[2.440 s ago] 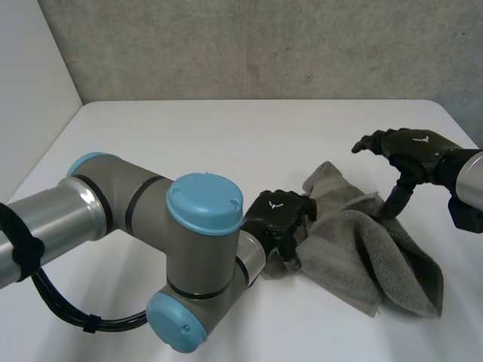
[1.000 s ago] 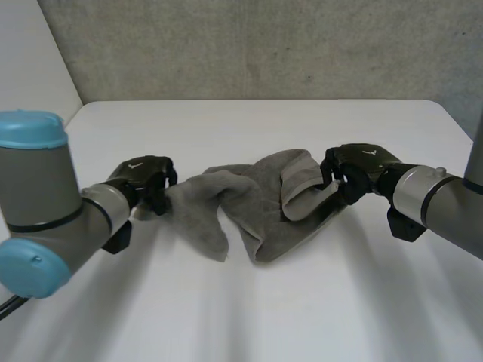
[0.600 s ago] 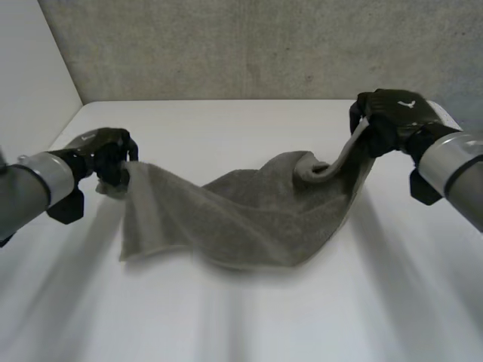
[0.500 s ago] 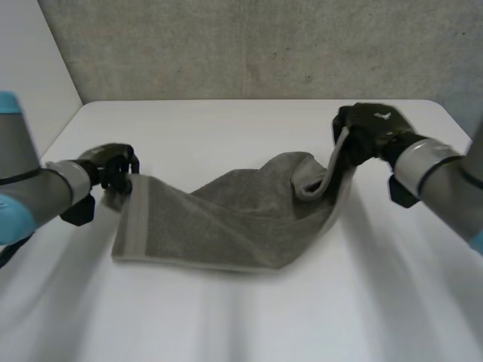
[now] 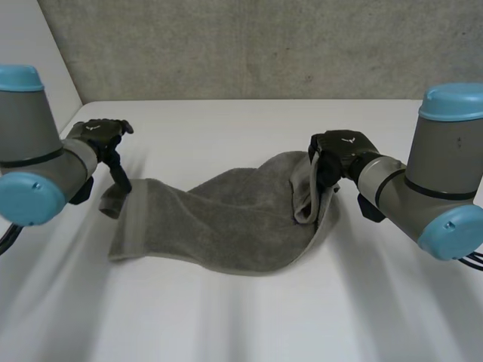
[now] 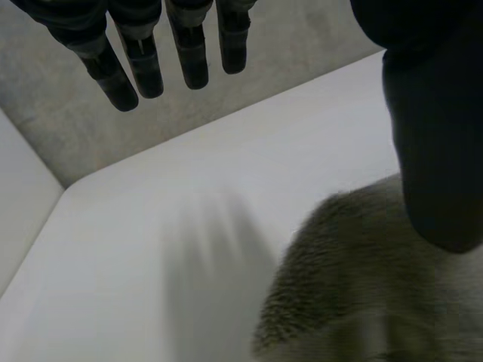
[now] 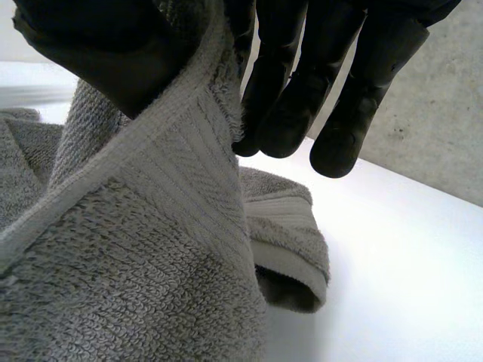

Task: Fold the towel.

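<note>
The grey towel (image 5: 226, 219) lies spread across the middle of the white table (image 5: 241, 324), its right end bunched and lifted. My left hand (image 5: 102, 136) hovers over the towel's left corner with fingers (image 6: 143, 60) straight and apart from the thumb, holding nothing. That corner (image 6: 355, 294) lies on the table below the thumb. My right hand (image 5: 336, 158) is at the towel's right end. There its thumb and fingers (image 7: 347, 75) pinch the banded edge of the towel (image 7: 136, 264), which hangs down from the grip in a fold.
A grey concrete wall (image 5: 264, 45) runs behind the table's far edge, and a white side wall (image 5: 30, 75) stands at the left. Both arms' wrist joints sit at the left and right of the table.
Both hands pulled the towel out wide and lowered it onto the table. My left hand then opened and let go of the left corner. My right hand sank toward the table, still gripping.
</note>
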